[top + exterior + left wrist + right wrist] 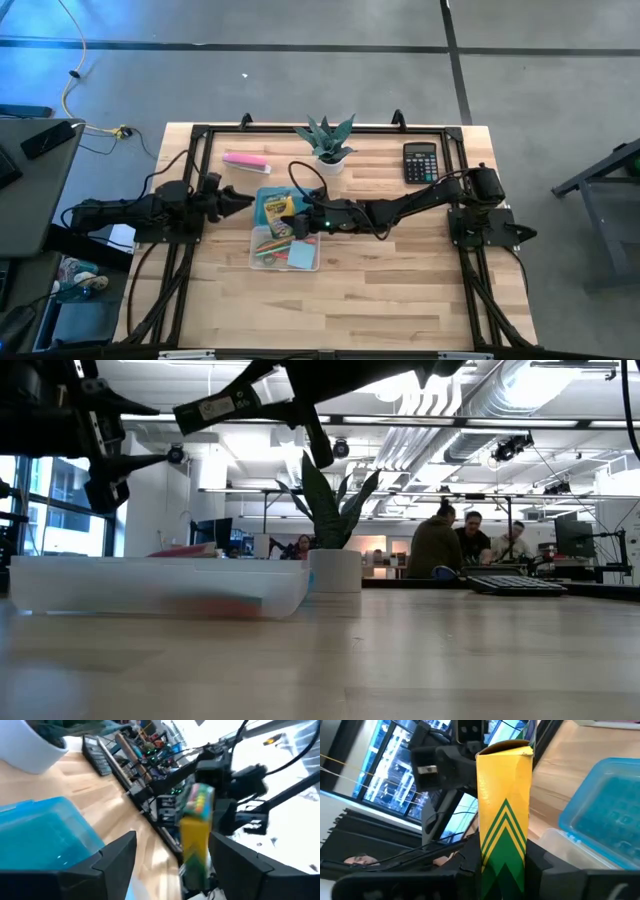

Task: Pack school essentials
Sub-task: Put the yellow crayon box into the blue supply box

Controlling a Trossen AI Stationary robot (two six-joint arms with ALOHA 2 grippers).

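The right gripper (300, 226) clenched the crayon box (504, 805) at the middle of the high view, just above the clear bin (258, 262). The left gripper (246, 200) was let go, fingers wide, pointing at the box. A plant pot (329, 164) stood close above them, the pink bar (246, 161) upper left, the calculator (420, 162) upper right. The table's (400, 300) lower half lay open.
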